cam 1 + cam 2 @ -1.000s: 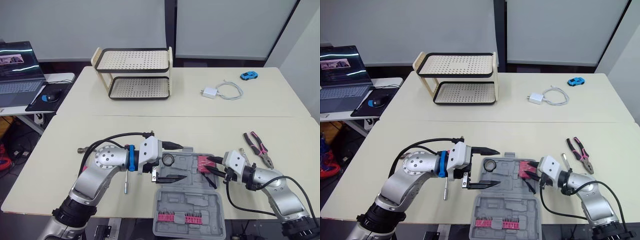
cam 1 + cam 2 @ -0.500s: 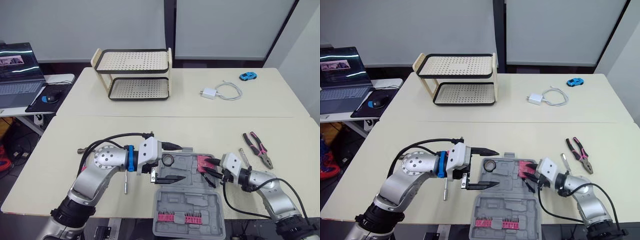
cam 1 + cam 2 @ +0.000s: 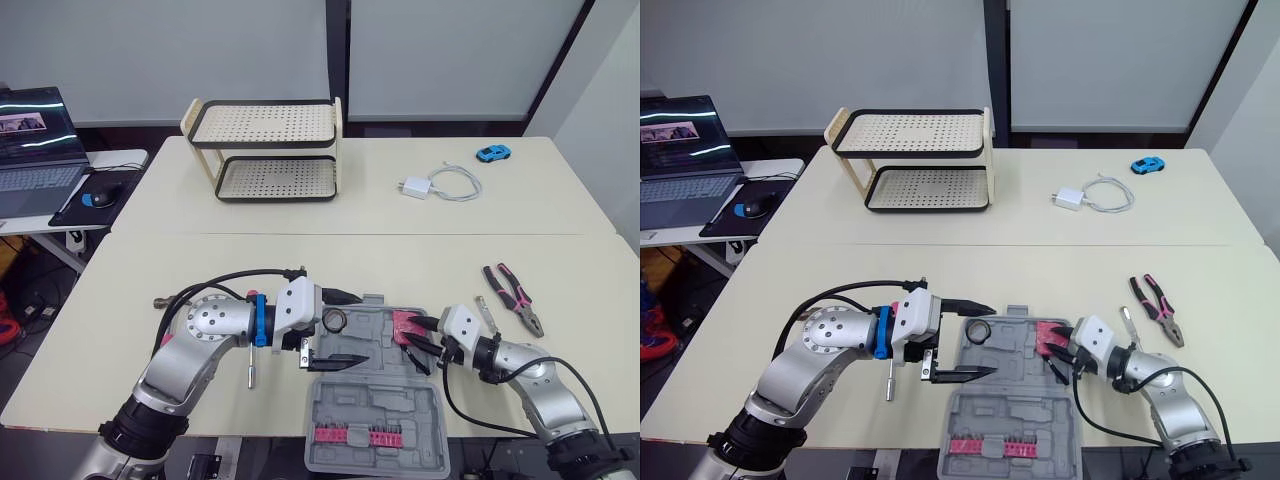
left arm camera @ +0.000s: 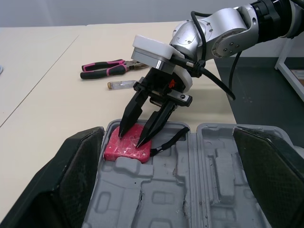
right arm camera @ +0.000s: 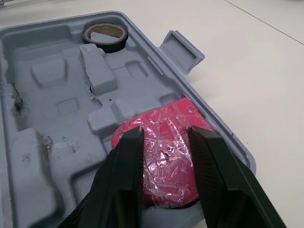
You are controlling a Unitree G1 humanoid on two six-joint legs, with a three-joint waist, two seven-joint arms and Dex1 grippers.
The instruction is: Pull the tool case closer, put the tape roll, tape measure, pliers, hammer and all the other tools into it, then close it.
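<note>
At the right end of the open tool case [image 3: 375, 338] the red tape measure [image 4: 124, 148] lies in the tray, the right gripper [image 4: 130, 139] on it with jaws partly closed; the left gripper [image 3: 362, 326] (jaws wide apart) hovers over the left part, near the tape roll [image 3: 335, 320]; the pliers [image 3: 515, 297] lie outside, further right.

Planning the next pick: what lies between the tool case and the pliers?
A small clear-handled screwdriver, close beside the pliers and apart from the tool case, seen in the left eye view.
</note>
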